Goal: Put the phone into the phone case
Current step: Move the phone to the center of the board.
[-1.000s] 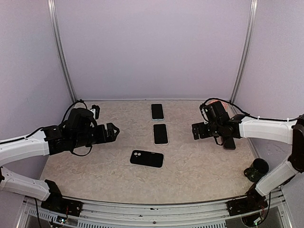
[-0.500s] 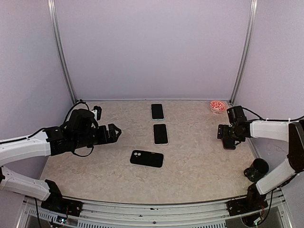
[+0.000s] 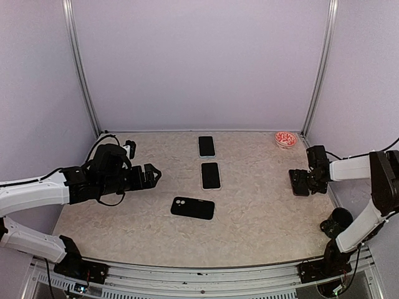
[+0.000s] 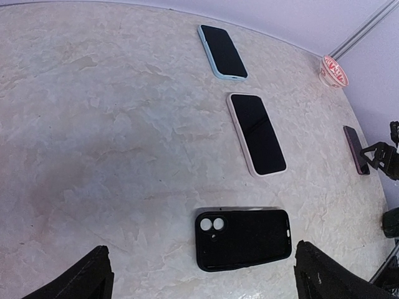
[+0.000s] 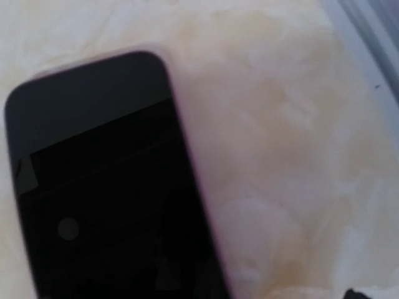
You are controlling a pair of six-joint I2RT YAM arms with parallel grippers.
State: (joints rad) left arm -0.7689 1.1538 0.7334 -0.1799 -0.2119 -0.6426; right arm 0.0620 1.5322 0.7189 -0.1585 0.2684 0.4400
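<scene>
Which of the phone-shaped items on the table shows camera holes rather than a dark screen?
The black rectangular phone case, lying crosswise; only it shows two round holes.

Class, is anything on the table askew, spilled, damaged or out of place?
Nothing spilled or damaged. The black rectangular phone case lies crosswise, unlike the white-edged phone and blue-edged phone lined up lengthwise beyond it.

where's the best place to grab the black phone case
Likely from above, pinching the black phone case across its two long edges near mid-length, clear of the camera cutout. It lies flat on the table, so only its thin rim is exposed.
</scene>
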